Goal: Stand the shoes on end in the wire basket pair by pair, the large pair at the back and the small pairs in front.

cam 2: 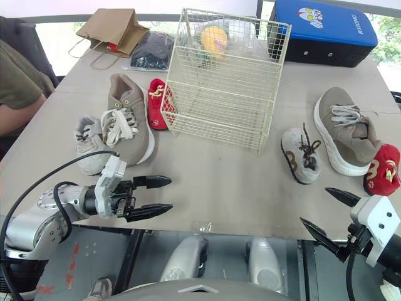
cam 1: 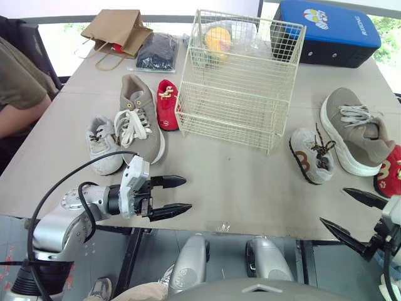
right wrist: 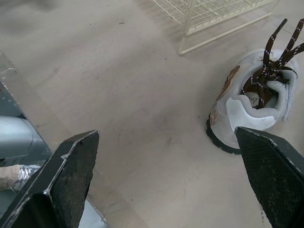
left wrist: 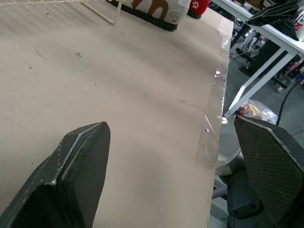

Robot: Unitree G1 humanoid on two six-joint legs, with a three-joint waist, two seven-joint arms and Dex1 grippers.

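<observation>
The cream wire basket point(cam 1: 238, 81) stands at the middle back of the table with no shoes in it. To its left lie a large tan shoe point(cam 1: 139, 116), a small grey shoe point(cam 1: 103, 144) and a small red shoe point(cam 1: 167, 103). To its right lie the other large tan shoe point(cam 1: 357, 128), a small grey shoe with brown laces point(right wrist: 247, 111) and a red shoe point(cam 1: 390, 170) at the edge. My left gripper point(cam 1: 188, 194) is open over the table's front edge, holding nothing. My right gripper point(cam 1: 333, 205) is open at the front right, short of the brown-laced shoe.
A brown paper bag point(cam 1: 118, 30) and a dark bagged bundle point(cam 1: 156, 50) sit at the back left, and a blue case point(cam 1: 329, 31) at the back right. A yellow thing in plastic point(cam 1: 219, 39) shows through the basket's wire. A person's arm point(cam 1: 19, 94) rests at the left edge.
</observation>
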